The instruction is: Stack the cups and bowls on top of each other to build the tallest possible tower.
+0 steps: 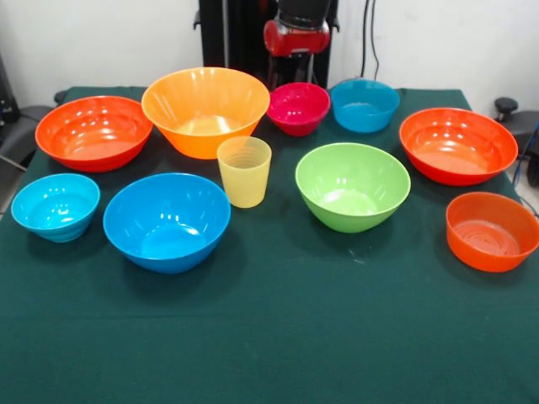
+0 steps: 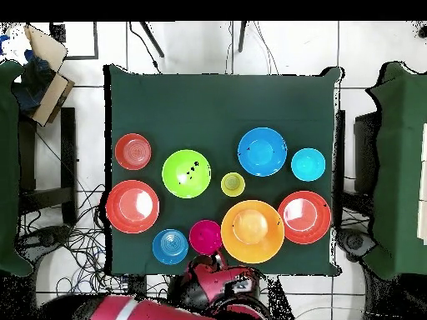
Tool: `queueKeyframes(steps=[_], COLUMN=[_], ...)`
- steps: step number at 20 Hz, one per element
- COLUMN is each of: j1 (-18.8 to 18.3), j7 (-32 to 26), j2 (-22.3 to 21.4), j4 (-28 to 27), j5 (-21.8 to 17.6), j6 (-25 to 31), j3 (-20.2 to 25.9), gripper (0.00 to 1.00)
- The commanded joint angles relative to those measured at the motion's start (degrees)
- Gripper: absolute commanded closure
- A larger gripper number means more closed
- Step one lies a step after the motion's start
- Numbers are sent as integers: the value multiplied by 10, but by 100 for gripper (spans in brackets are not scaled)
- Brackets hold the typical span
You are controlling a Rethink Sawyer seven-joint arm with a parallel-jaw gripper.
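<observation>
Every bowl stands alone on the green cloth; nothing is stacked. The large light-orange bowl [image 1: 205, 109] [image 2: 252, 231] is at the back. The pale-yellow cup [image 1: 244, 171] [image 2: 233, 184] stands upright in front of it. Around them are a magenta bowl [image 1: 297, 108] [image 2: 205, 237], a lime green bowl [image 1: 352, 185] [image 2: 186, 173], a large blue bowl [image 1: 167, 220] [image 2: 262, 151], a cyan bowl [image 1: 55, 206] [image 2: 308, 164] and a smaller blue bowl [image 1: 364, 104] [image 2: 170, 247]. My red and black arm [image 1: 296, 35] [image 2: 218, 279] is drawn back behind the magenta bowl. The gripper cannot be made out.
Two wide red-orange bowls [image 1: 93, 132] [image 1: 457, 145] sit at the left and right. A small orange bowl [image 1: 491, 231] [image 2: 133, 152] sits near the right edge. The green cloth [image 1: 278, 337] covers the table. Chairs and cables lie around the table in the overhead view.
</observation>
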Motion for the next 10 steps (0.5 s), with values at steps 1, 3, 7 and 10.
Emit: queueKeyframes(steps=[1, 3, 7, 10], j1=[-28, -28, -16, -1], j7=[80, 86, 95, 103], j2=[-76, -78, -67, -53], j4=[19, 18, 10, 2], j5=[-25, -21, -7, 4], j6=[23, 13, -10, -26], j3=[83, 91, 97, 98], gripper=[0, 0, 0, 0])
